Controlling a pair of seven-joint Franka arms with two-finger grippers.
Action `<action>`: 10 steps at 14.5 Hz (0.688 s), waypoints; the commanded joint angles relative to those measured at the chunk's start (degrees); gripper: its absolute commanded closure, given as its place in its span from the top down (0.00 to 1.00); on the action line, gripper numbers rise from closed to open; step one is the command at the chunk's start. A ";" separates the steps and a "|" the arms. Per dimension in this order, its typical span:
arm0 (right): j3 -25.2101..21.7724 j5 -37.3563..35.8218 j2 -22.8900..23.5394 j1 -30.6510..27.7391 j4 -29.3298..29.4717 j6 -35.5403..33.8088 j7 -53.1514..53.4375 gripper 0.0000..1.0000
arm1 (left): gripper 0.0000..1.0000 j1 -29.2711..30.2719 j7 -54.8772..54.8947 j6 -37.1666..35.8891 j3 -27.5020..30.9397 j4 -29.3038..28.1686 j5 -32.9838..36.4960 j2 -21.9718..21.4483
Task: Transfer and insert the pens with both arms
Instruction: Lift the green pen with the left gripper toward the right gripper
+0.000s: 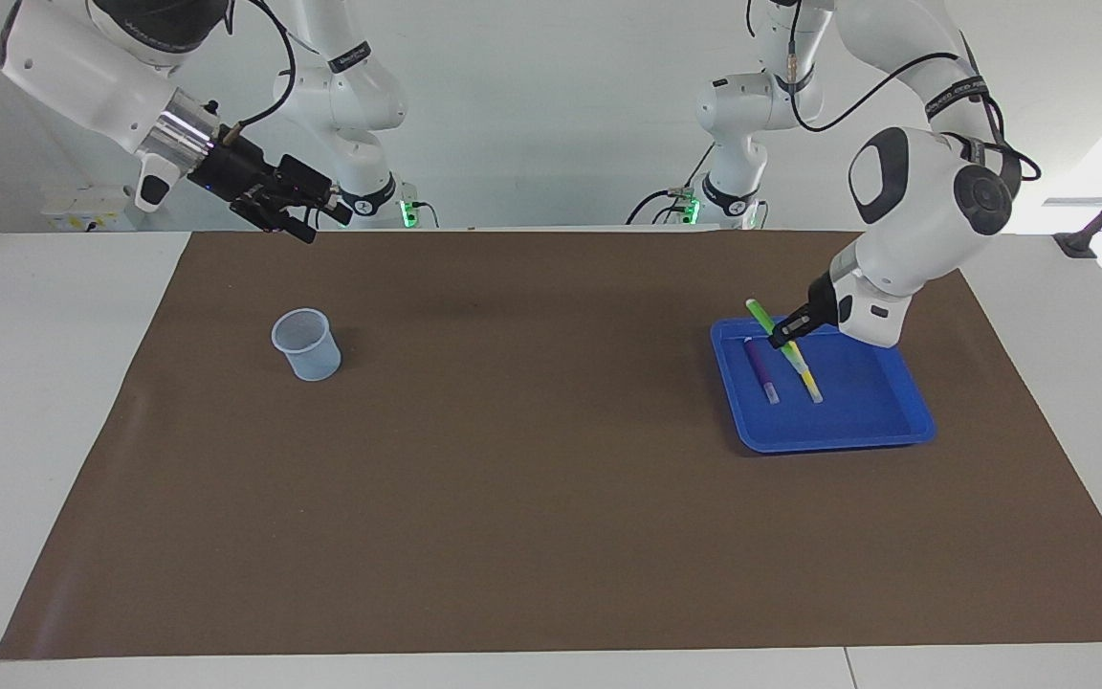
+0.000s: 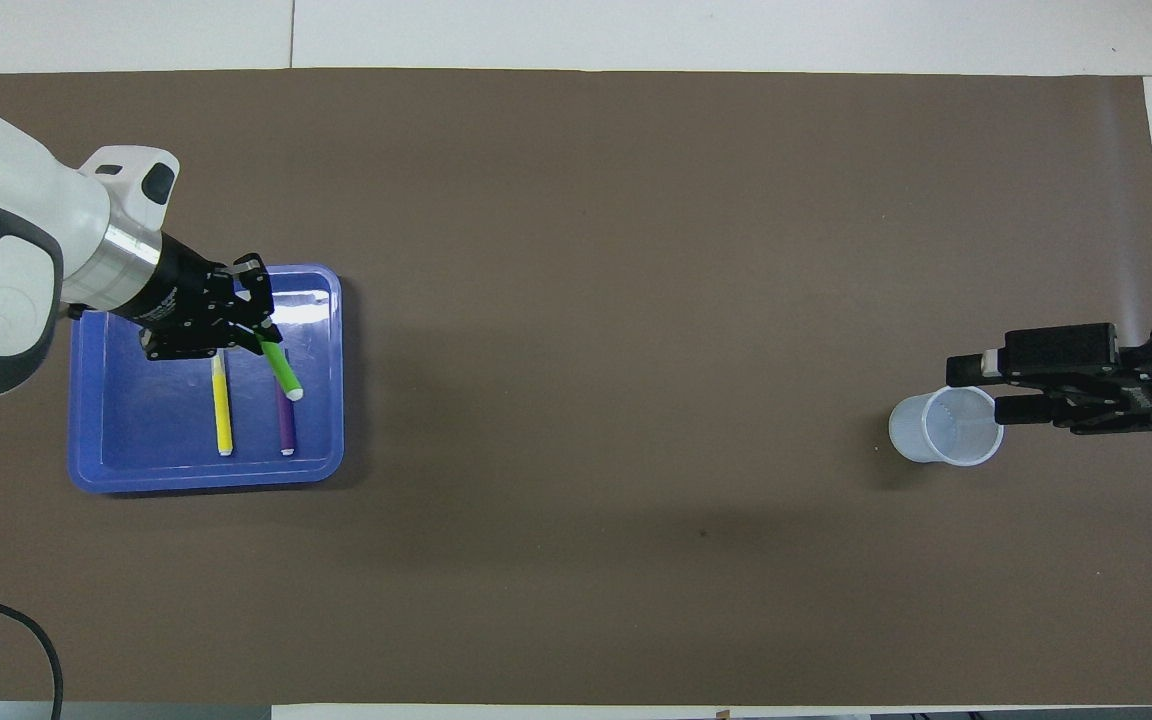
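Note:
My left gripper [image 1: 785, 335] is shut on the green pen [image 1: 759, 313] and holds it tilted, a little above the blue tray [image 1: 838, 442]. In the overhead view the gripper [image 2: 256, 335] has the green pen [image 2: 282, 370] slanting out, pale end over the purple pen [image 2: 287, 425]. The purple pen [image 1: 761, 368] and the yellow pen [image 1: 807, 378] lie side by side in the tray [image 2: 206, 478]; the yellow pen [image 2: 222, 405] lies flat. My right gripper [image 1: 307, 215] waits, open and empty, raised near the clear plastic cup [image 1: 307, 344].
The cup [image 2: 946, 427] stands upright on the brown mat [image 1: 532, 478] toward the right arm's end, with the right gripper [image 2: 976, 388] beside it in the overhead view. My two white arms [image 1: 360, 124] with green-lit bases stand at the robots' edge of the table.

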 commanded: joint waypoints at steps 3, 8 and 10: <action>2.21 3.24 -2.28 -0.12 -2.81 3.68 4.05 1.00 | 0.00 -0.24 -25.27 0.33 -6.69 -0.63 -9.25 -4.07; 5.28 8.07 -3.16 -0.12 -4.65 8.24 9.22 1.00 | 0.00 -4.27 -44.42 6.04 -7.49 -2.56 -17.27 -5.30; 9.65 8.60 -3.16 -0.12 -4.74 11.48 12.20 1.00 | 0.00 -6.82 -49.55 8.68 -7.58 -3.09 -18.67 -5.30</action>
